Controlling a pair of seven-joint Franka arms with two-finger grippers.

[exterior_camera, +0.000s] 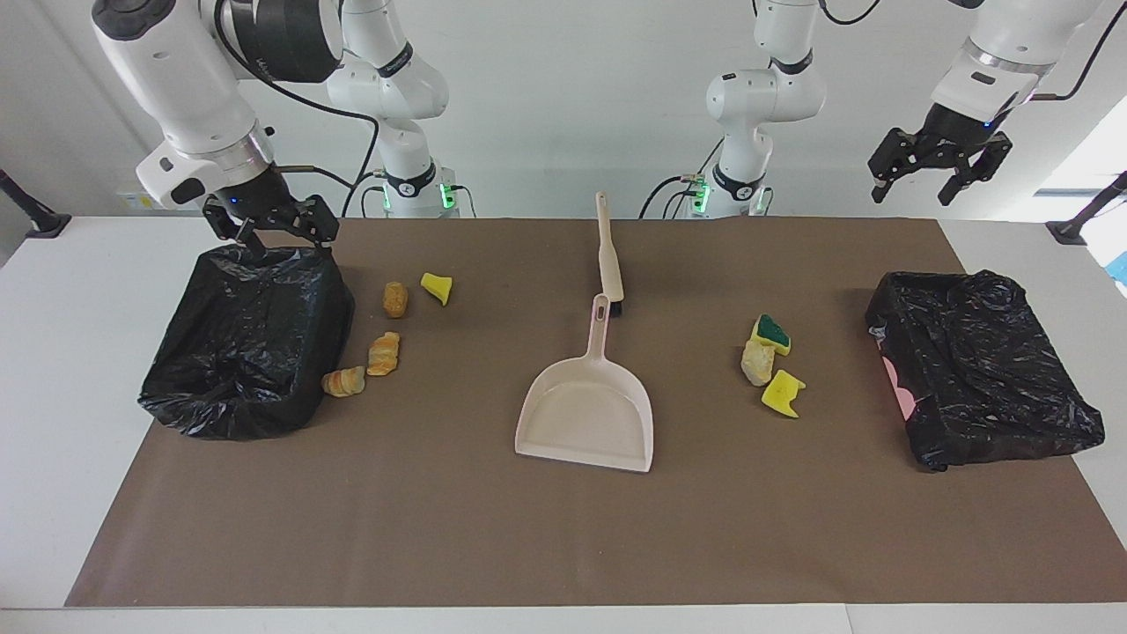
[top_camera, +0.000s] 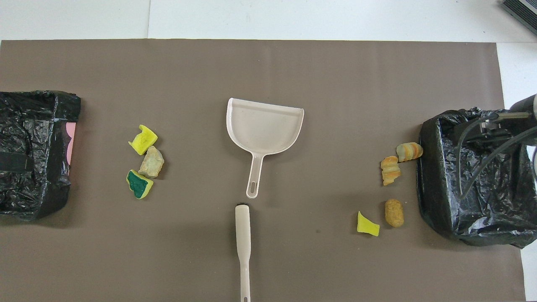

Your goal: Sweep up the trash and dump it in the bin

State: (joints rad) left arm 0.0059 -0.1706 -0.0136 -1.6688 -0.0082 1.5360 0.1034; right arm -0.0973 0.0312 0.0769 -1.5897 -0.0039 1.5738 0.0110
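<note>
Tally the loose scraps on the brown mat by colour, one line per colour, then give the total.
Plain yellow sponge chunks: 2
Green-topped yellow sponge chunk: 1
Pale grey-tan lump: 1
Tan-orange bread-like lumps: 3
Total: 7 scraps. Three lie toward the left arm's end of the mat, four toward the right arm's end, beside the black-bagged bin.

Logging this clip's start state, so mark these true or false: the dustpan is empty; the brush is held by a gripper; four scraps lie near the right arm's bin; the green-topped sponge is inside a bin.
1. The dustpan is empty: true.
2. The brush is held by a gripper: false; it lies on the mat, nearer to the robots than the dustpan.
3. Four scraps lie beside the right arm's bin: true.
4. The green-topped sponge is inside a bin: false; it lies on the mat.
</note>
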